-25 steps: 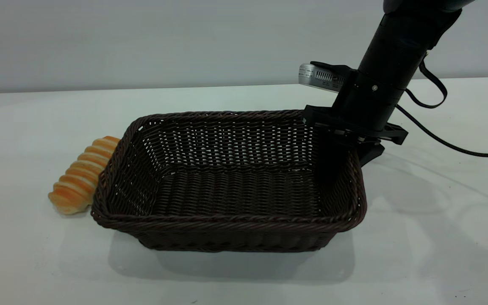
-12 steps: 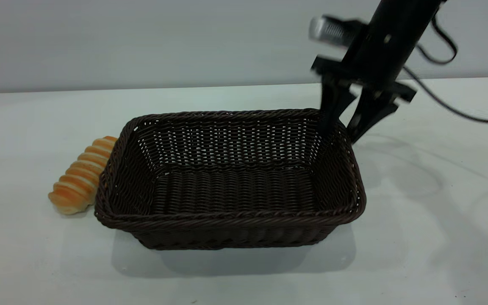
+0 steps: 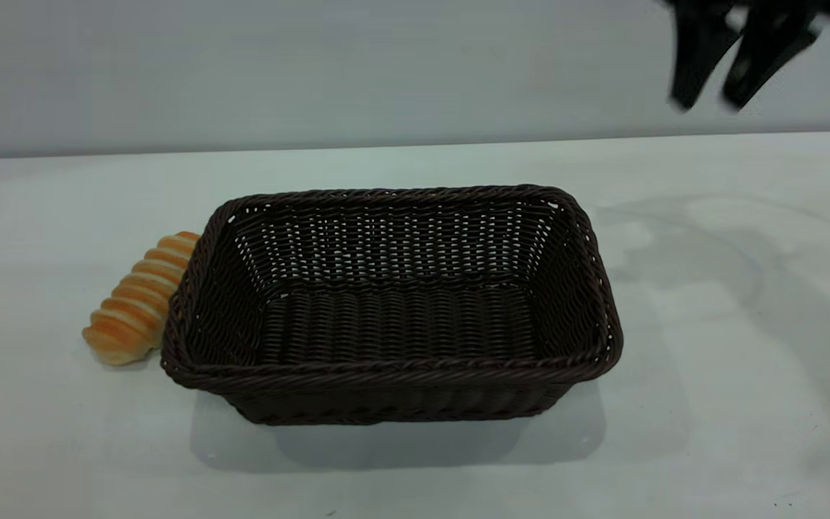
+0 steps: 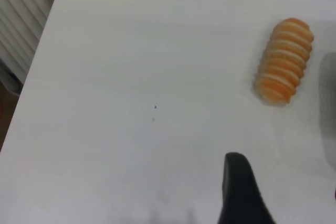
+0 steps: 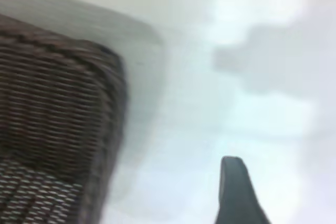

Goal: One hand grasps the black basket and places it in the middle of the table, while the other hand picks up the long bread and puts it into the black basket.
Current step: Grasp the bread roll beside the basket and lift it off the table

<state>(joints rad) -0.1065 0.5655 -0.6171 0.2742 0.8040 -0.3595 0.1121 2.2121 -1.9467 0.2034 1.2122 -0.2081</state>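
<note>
Right now, basket [image 3: 393, 306] sitting flat on the table [image 3: 710, 404], near the middle, nothing inside. Bread [image 3: 140, 297] lying on the table at the basket's left end, tucked just beside the rim, possibly touching — hard to tell. Right gripper [image 3: 721, 86] high above the table, up at the top right corner of the exterior view, well apart from the basket, two prongs spread with a clear gap between them, holding nothing. Blurred in that view. From the right wrist camera, one prong [image 5: 236, 192] showing over bare table, a basket corner [image 5: 58, 129] off to one side. Left gripper out of the exterior view; from the left wrist camera only a single dark prong [image 4: 239, 192] poking in above the table, bread [image 4: 283, 60] further off, lying free. Partly open on the left.
</note>
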